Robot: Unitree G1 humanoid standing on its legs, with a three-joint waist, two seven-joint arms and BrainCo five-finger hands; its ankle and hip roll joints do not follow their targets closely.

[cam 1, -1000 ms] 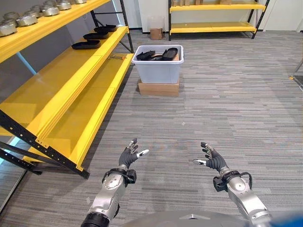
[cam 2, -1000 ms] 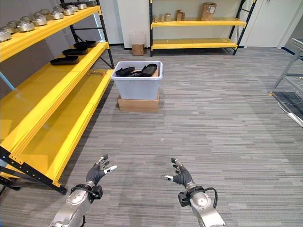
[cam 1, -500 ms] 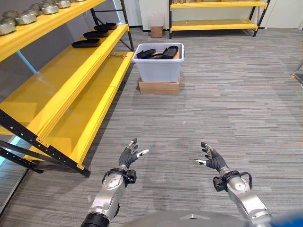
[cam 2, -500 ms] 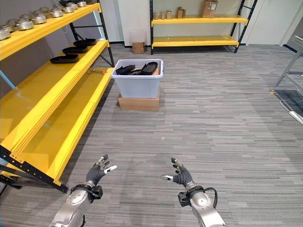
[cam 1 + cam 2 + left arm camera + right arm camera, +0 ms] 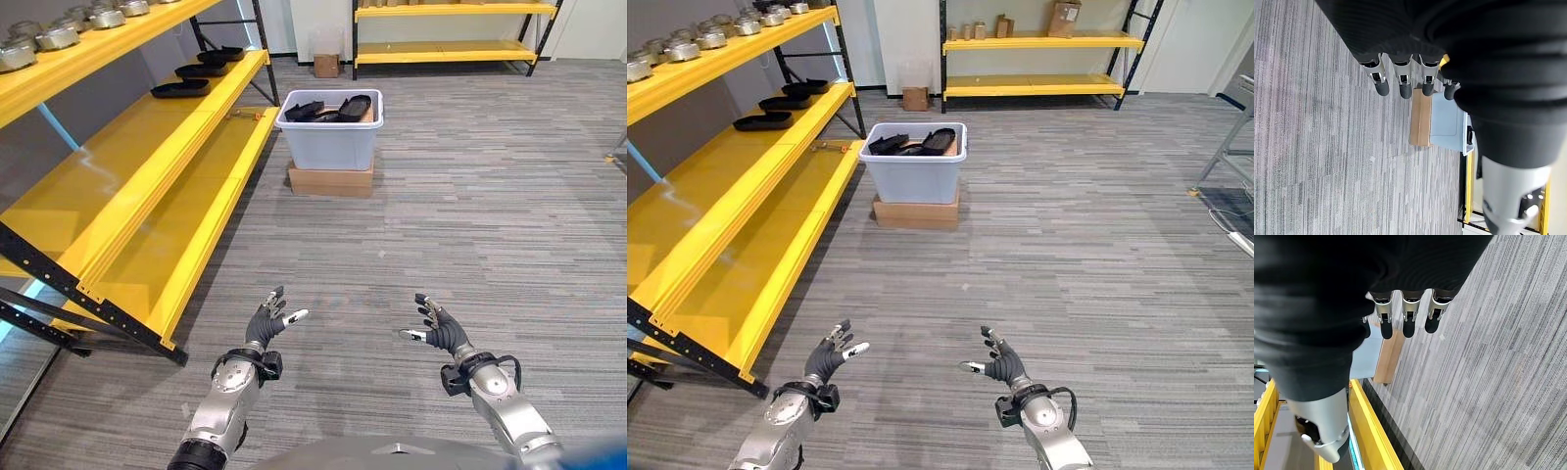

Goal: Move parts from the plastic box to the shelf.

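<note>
1. The black parts (image 5: 333,109) lay heaped in the plastic box (image 5: 330,145), which stood at about twelve o'clock from the robot, well ahead across the grey floor (image 5: 470,215). Several dark pieces stuck up past the rim, so a good load was left to shift.
2. The box sat on a flat cardboard box (image 5: 330,180), just beside the far end of the yellow shelf (image 5: 147,186).
3. That shelf ran along from about nine to eleven o'clock. At its far end, on the middle level, a few black trays (image 5: 181,89) that looked like the parts in the box already lay in a row. I took those as work done, though I could not be sure.
4. The top level held a line of metal pots (image 5: 57,37).
5. The left hand (image 5: 268,320) was held out low at about seven o'clock, fingers spread and straight, with nothing in it.
6. The right hand (image 5: 438,330) at about five o'clock matched it, splayed and holding nothing.
7. Both hands were well apart from the box, so I judged the next pickup had not begun and the walk up to it came first.
8. A second yellow rack (image 5: 446,29) stood against the far wall.
</note>
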